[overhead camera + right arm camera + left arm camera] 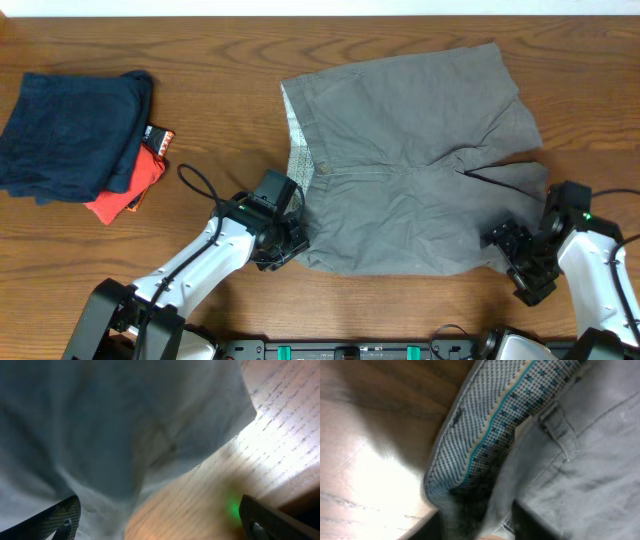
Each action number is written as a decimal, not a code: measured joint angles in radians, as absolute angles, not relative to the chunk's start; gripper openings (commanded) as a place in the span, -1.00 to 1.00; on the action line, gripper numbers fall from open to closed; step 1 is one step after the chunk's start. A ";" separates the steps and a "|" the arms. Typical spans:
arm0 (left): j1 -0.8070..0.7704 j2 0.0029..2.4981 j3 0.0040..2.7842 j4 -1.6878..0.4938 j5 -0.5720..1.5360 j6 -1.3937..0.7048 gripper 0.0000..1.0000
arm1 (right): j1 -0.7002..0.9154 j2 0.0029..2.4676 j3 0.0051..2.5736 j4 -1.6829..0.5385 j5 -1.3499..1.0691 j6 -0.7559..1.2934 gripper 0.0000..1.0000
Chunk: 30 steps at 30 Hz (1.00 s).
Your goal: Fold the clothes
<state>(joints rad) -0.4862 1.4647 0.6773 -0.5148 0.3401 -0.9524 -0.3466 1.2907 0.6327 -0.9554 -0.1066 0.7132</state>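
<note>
The grey shorts (pixel 400 150) lie spread flat on the wooden table, waistband to the left with its pale patterned lining (pixel 490 425) turned out, legs to the right. My left gripper (pixel 290 245) is at the near waistband corner. In the left wrist view its fingers (pixel 480 527) are closed in on bunched grey cloth (pixel 590 460). My right gripper (pixel 508 250) is at the near hem corner of the right leg. In the right wrist view its jaws (pixel 157 520) are wide apart, with the left finger over the cloth, and the hem edge (pixel 110 420) and bare wood between.
A dark navy folded garment (pixel 65 135) sits on a red-orange folded garment (pixel 125 190) at the table's far left. Bare wooden table (pixel 200 60) surrounds the shorts. The front edge is close behind both arms.
</note>
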 measured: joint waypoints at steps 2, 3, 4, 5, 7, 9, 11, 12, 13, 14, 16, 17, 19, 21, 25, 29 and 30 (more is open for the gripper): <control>-0.487 1.465 0.677 -0.515 0.331 -0.958 -0.88 | -0.347 1.290 0.601 -0.905 -0.096 0.728 0.96; -0.487 1.465 0.677 -0.514 0.329 -0.954 -0.88 | -0.347 1.290 0.584 -0.871 -0.093 0.733 0.97; -0.487 1.465 0.677 -0.515 0.329 -0.950 -0.88 | -0.347 1.290 0.571 -0.841 -0.089 0.737 0.97; -0.487 1.465 0.677 -0.515 0.329 -0.950 -0.88 | -0.347 1.290 0.560 -0.814 -0.085 0.741 0.97; -0.487 1.465 0.677 -0.520 0.329 -0.950 -0.88 | -0.347 1.290 0.533 -0.746 -0.075 0.748 0.98; -0.487 1.465 0.677 -0.527 0.329 -0.949 -0.88 | -0.346 1.282 0.521 -0.707 -0.059 0.755 0.98; -0.487 1.465 0.677 -0.528 0.329 -0.944 -0.88 | -0.347 1.272 0.513 -0.665 -0.037 0.760 0.97; -0.487 1.465 0.677 -0.529 0.329 -0.941 -0.88 | -0.346 1.269 0.508 -0.646 -0.022 0.764 0.90; -0.487 1.465 0.677 -0.529 0.329 -0.937 -0.88 | -0.346 1.267 0.506 -0.633 -0.011 0.767 0.84; -0.487 1.464 0.677 -0.530 0.329 -0.933 -0.88 | -0.347 1.267 0.502 -0.619 0.001 0.772 0.75; -0.487 1.464 0.677 -0.532 0.329 -0.923 -0.88 | -0.347 1.264 0.494 -0.598 0.028 0.774 0.38; -0.487 1.463 0.677 -0.532 0.329 -0.919 -0.87 | -0.347 1.263 0.489 -0.588 0.039 0.775 0.08; -0.487 1.457 0.677 -0.534 0.329 -0.915 -0.88 | -0.347 1.262 0.482 -0.582 0.060 0.778 -0.57; -0.487 1.449 0.677 -0.535 0.329 -0.912 -0.88 | -0.347 1.262 0.479 -0.582 0.055 0.781 -0.97; -0.487 1.428 0.677 -0.539 0.329 -0.907 -0.88 | -0.347 1.259 0.479 -0.587 0.040 0.785 -0.98; -0.487 1.408 0.677 -0.542 0.329 -0.876 -0.88 | -0.347 1.258 0.479 -0.588 0.031 0.781 -0.98; -0.487 1.398 0.677 -0.542 0.329 -0.863 -0.88 | -0.347 1.258 0.480 -0.591 0.027 0.777 -0.98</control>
